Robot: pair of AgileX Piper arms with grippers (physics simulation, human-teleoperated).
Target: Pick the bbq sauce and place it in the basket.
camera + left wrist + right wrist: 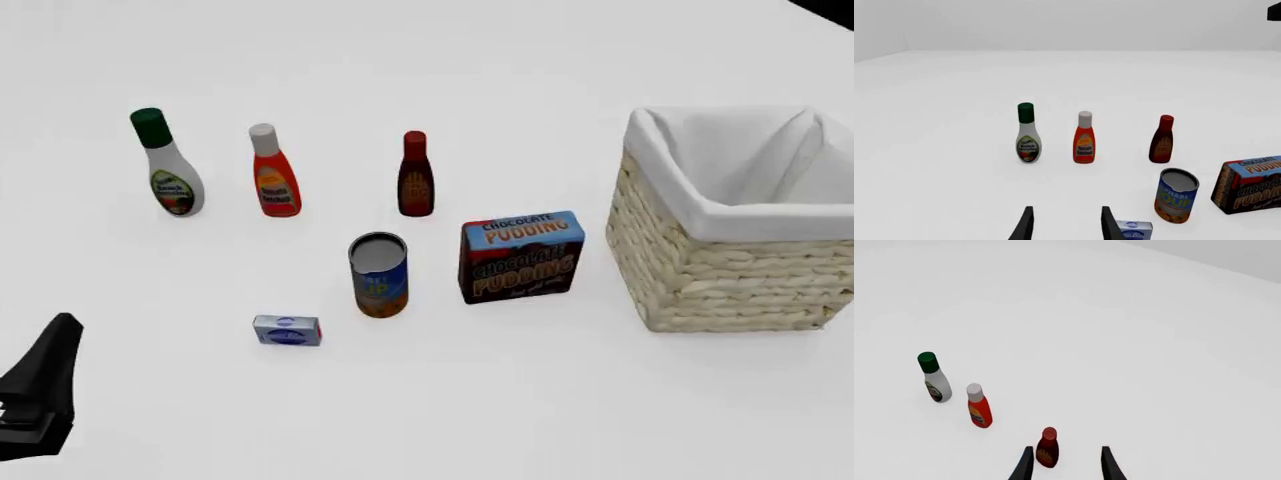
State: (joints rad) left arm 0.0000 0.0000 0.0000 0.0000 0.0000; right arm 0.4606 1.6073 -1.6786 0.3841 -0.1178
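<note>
Table (pixel 507 60): plain white, flat and matte, filling the whole front view; a pale grey wall (pixel 1067 22) is seen past its far edge in the left wrist view, and a dark corner shows at the far right of the front view.

Bbq sauce (pixel 415 175): stood upright, middle of the table on the far side, rightmost of a row of three bottles. It's also caught low in the right wrist view (pixel 1047 448), between the two fingertips there but farther off, not touched.

Basket (pixel 694 265): parked on the right, well apart from the sauce, white lining shown inside.

Ketchup (pixel 274 171): orange-red with a white cap, upright, left of the sauce.

Ranch (pixel 168 165): white with a green cap, upright, leftmost in the row.

Can (pixel 379 274): upright, nearer than the sauce and a bit left of it.

Pudding box (pixel 522 256): stood on edge just right of the can, between the sauce and the basket but nearer.

Small box (pixel 287 331): blue and white, laid flat, near-left of the can.

In the way: nothing is pressed against the sauce; the can and pudding box are set on its near side.

Left gripper (pixel 1066 225): fingers held apart, nothing between them; a dark bit of it is seen at the near left (pixel 40 390).

Right gripper (pixel 1066 465): fingers spread wide, nothing gripped; not seen in the front view.
</note>
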